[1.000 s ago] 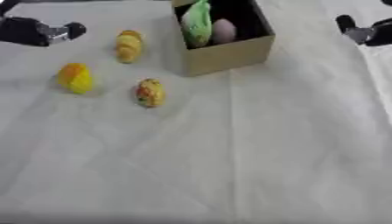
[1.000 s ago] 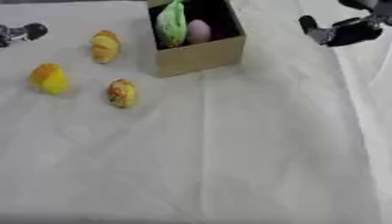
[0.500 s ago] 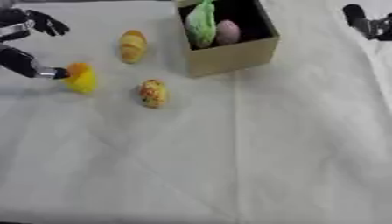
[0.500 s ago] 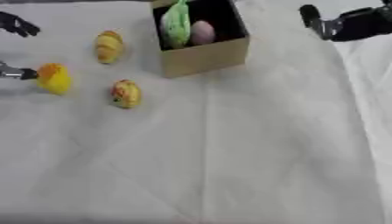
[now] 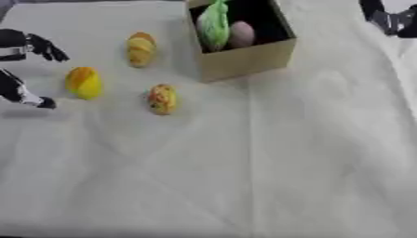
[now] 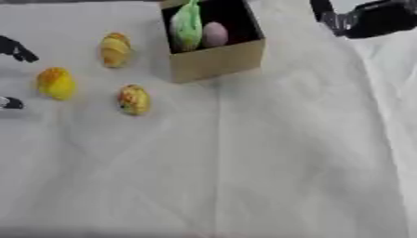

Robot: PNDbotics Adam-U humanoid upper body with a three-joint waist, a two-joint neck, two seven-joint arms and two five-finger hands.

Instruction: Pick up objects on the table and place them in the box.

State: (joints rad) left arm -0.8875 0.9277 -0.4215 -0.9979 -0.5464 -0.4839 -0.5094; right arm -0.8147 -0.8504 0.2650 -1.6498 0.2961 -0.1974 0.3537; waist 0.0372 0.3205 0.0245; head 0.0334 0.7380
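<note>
Fingers on the left hand [image 5: 24, 69] are spread wide apart, one black tip up at the far side and another down at the near side, with nothing between them yet. Yellow-orange piece [image 5: 84, 82] sits just to the right of that opening, apart from both tips as far as I can tell. So the thing lies to the right of the hand, basically lined up with the gap. It's nearly round, which means the two tips would close across its middle, not along any length. Might slip, just my guess.

Two more pieces are still out on the white cloth [image 5: 244, 176]: a striped orange one [image 5: 141, 49] farther away and a speckled one [image 5: 162, 98] to the right of the yellow-orange piece, nearer the box [image 5: 244, 58]. The box sits at the far middle and already holds a green thing [image 5: 213, 25] and a pinkish one [image 5: 241, 35].

Right hand [image 6: 366, 21] is way over at the far right corner, well apart from everything loose, and I can't tell what its fingers are doing. Left hand is clearly the nearer one for all three loose pieces.
</note>
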